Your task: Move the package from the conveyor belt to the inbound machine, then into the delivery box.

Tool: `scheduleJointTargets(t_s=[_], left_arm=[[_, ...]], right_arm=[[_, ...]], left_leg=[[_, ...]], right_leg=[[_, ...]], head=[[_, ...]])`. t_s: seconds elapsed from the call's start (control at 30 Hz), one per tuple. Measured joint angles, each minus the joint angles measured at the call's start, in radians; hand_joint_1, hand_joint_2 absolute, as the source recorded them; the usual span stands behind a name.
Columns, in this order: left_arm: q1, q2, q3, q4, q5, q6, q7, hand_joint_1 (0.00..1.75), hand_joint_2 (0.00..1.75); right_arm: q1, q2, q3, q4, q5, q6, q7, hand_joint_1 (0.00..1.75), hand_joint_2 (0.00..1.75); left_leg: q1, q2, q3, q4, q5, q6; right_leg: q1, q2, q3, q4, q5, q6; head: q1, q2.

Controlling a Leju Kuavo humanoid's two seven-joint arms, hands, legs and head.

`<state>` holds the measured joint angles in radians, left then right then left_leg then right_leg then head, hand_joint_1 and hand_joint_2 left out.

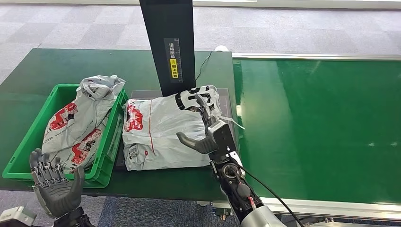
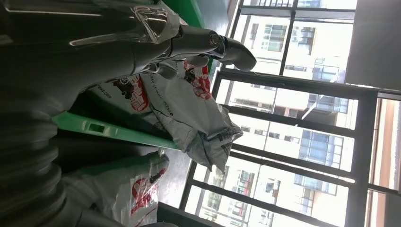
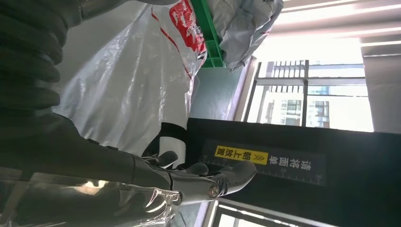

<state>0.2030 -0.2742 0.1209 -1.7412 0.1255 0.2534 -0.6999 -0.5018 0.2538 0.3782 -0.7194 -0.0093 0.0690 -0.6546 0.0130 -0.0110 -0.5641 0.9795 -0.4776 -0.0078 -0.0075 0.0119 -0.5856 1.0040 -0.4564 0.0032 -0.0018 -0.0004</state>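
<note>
A grey plastic package [image 1: 161,127] with red print lies flat on the inbound machine's dark platform [image 1: 142,93], at the foot of its black post [image 1: 170,42]. My right hand [image 1: 208,127] is over the package's right edge, fingers stretched and thumb spread, gripping nothing. The right wrist view has that package [image 3: 132,80] beside my extended fingers [image 3: 222,179]. My left hand [image 1: 54,182] hovers open, palm up, at the near corner of the green delivery box [image 1: 28,142]. Another grey package [image 1: 80,123] lies in the box, also in the left wrist view [image 2: 189,113].
The green conveyor belt [image 1: 321,123] runs on the right with a metal frame [image 1: 312,56] around it. The box and machine stand on a dark green table [image 1: 38,66]. A thin cable [image 1: 203,64] trails behind the post.
</note>
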Motion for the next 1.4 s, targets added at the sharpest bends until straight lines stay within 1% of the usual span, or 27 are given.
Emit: scheduleJointTargets(t_s=[0.27,0.37,0.5,0.57,0.63,0.73,0.83,1.0,1.3,1.4], left_arm=[[0.01,-0.017,0.018,-0.032,-0.01,0.002,0.0,0.0,1.75],[-0.003,-0.004,-0.018,0.004,-0.112,-0.003,0.021,0.0,1.75],[-0.054,0.017,-0.145,0.117,-0.368,0.026,0.072,0.0,1.75],[-0.099,0.017,-0.235,0.196,-0.503,0.062,0.109,0.0,1.75],[-0.146,0.016,-0.326,0.274,-0.605,0.092,0.144,0.0,1.75],[-0.224,0.012,-0.433,0.384,-0.668,0.111,0.183,0.0,1.75],[-0.278,0.015,-0.499,0.462,-0.688,0.115,0.2,0.0,1.75],[-0.317,0.019,-0.546,0.529,-0.69,0.121,0.203,0.0,1.75],[-0.338,0.021,-0.571,0.575,-0.693,0.123,0.204,0.0,1.75],[-0.357,0.02,-0.588,0.601,-0.734,0.116,0.22,0.0,1.75]], right_arm=[[0.081,-0.017,-0.035,-0.093,-0.027,0.014,-0.005,0.0,1.75],[0.15,-0.026,-0.07,-0.171,-0.081,0.025,-0.014,0.0,1.75],[0.255,-0.038,-0.121,-0.301,-0.133,0.049,-0.017,0.0,1.75],[0.298,-0.038,-0.137,-0.356,-0.144,0.06,-0.013,0.0,1.75],[0.332,-0.033,-0.146,-0.4,-0.16,0.074,-0.011,0.0,1.75],[0.37,-0.018,-0.155,-0.457,-0.197,0.094,-0.012,0.0,1.75],[0.392,-0.005,-0.159,-0.494,-0.214,0.102,-0.013,0.0,1.75],[0.409,0.001,-0.166,-0.522,-0.218,0.102,-0.013,0.0,1.75],[0.416,0.002,-0.178,-0.536,-0.22,0.102,-0.013,0.0,1.75],[0.419,0.006,-0.182,-0.539,-0.236,0.107,-0.009,0.0,1.75]], left_leg=[[0.0,0.0,0.001,0.0,0.0,0.0],[0.0,-0.001,0.001,0.0,0.0,0.0],[-0.001,-0.001,0.0,0.0,0.0,0.0],[-0.002,-0.001,0.0,0.0,0.0,0.0],[-0.002,-0.001,0.0,0.0,0.0,0.0],[-0.002,0.0,0.0,0.001,0.0,0.0],[-0.001,0.0,0.001,0.0,0.0,0.0],[-0.001,0.0,0.0,0.0,0.0,0.0],[-0.001,0.0,0.0,0.0,0.0,0.0],[-0.001,0.0,0.0,0.0,0.0,0.0]], right_leg=[[0.0,0.0,0.0,0.0,0.0,0.0],[0.0,-0.001,0.0,0.0,0.0,0.0],[-0.001,-0.001,-0.001,0.0,0.0,0.0],[-0.002,-0.002,0.0,0.0,0.0,0.001],[-0.002,-0.001,0.0,0.0,0.0,0.001],[-0.002,-0.001,0.0,0.0,0.001,0.001],[-0.001,0.0,0.0,0.0,0.001,0.001],[-0.001,0.0,-0.001,0.0,0.001,0.001],[-0.001,0.0,-0.001,0.0,0.001,0.001],[-0.001,0.0,-0.001,0.0,0.001,0.001]], head=[[0.0,0.0],[0.0,0.0],[0.0,0.0],[0.0,0.0],[0.0,0.0],[0.0,0.0],[0.0,0.0],[0.0,0.0],[0.0,0.0],[0.0,0.0]])
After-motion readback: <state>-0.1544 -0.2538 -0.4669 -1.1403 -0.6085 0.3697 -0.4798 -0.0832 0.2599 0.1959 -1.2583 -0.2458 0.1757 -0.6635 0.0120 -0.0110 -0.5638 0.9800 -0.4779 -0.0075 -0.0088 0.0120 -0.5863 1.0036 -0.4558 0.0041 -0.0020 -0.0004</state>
